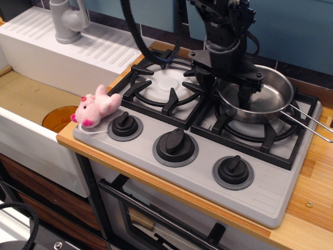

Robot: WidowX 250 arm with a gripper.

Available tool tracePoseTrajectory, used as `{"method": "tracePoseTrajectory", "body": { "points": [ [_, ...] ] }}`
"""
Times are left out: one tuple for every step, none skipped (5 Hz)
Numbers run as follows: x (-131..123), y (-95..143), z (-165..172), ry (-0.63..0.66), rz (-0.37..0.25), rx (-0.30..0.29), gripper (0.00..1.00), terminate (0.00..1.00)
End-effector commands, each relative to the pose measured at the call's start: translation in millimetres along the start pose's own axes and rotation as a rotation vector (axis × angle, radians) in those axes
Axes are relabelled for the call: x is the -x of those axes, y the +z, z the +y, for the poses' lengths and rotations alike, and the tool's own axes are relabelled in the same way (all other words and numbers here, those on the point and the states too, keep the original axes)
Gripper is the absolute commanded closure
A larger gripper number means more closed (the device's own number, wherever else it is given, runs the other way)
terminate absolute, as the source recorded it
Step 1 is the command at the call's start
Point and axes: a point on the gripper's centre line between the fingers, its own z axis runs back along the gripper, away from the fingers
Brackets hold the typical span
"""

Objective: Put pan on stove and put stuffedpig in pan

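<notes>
The shiny steel pan (pixel 263 101) sits on the right burner grate of the grey stove (pixel 270 192), its wire handle (pixel 309 124) pointing right. The pink stuffedpig (pixel 95 107) lies on the stove's front left corner, beside the left knob (pixel 125 125). My black gripper (pixel 224 89) is low over the pan's left rim with its jaws apart. One finger (pixel 202 82) is outside the rim and the other finger (pixel 245 96) is inside the pan. It holds nothing.
The left burner grate (pixel 167 83) is bare. The middle knob (pixel 175 145) and right knob (pixel 233 170) line the stove's front. A white sink (pixel 31 99) with an orange drain and a grey tap (pixel 67 21) lies to the left. A wooden counter edge (pixel 312 208) is at the right.
</notes>
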Motion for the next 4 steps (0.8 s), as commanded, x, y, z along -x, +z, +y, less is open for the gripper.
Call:
{"method": "tracePoseTrajectory", "body": {
  "points": [
    [-9,2,-8,-0.008,-0.001,0.003,1.0,0.0],
    [-8,8,-9,-0.006,0.015,0.0,1.0,0.0],
    [-8,16,-9,-0.006,0.035,-0.002,1.0,0.0],
    [-8,40,-5,-0.008,0.065,-0.043,1.0,0.0]
  ]
}}
